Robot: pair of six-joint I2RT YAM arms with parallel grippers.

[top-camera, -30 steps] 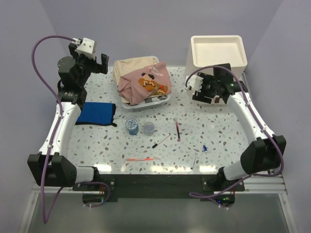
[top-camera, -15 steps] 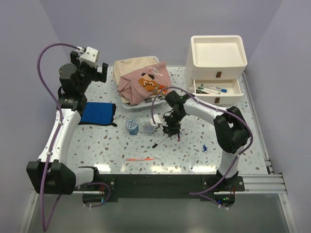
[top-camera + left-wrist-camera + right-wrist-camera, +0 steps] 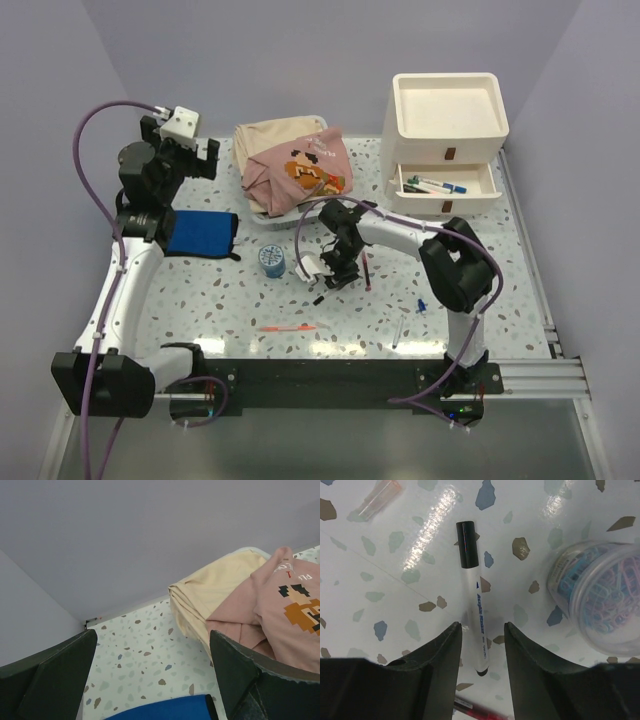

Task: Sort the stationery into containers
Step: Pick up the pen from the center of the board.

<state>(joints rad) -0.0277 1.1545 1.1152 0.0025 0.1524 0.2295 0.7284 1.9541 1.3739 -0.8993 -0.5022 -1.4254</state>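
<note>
Right claw (image 3: 483, 630) moved from the cream-white plastic drawer unit (image 3: 447, 135) to the centre of the speckled desk (image 3: 220, 290). Jaws apart, straddling the slim white black-capped pen (image 3: 476, 600) lying flat. Pen axis crosses the closing line, so closing should catch it. Left claw (image 3: 150, 670) apart, far-left corner.

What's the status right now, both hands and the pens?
Right hand open, astride black-capped pen, not gripped. Left hand open, empty. Clip cup close beside pen. One drawer open.
</note>
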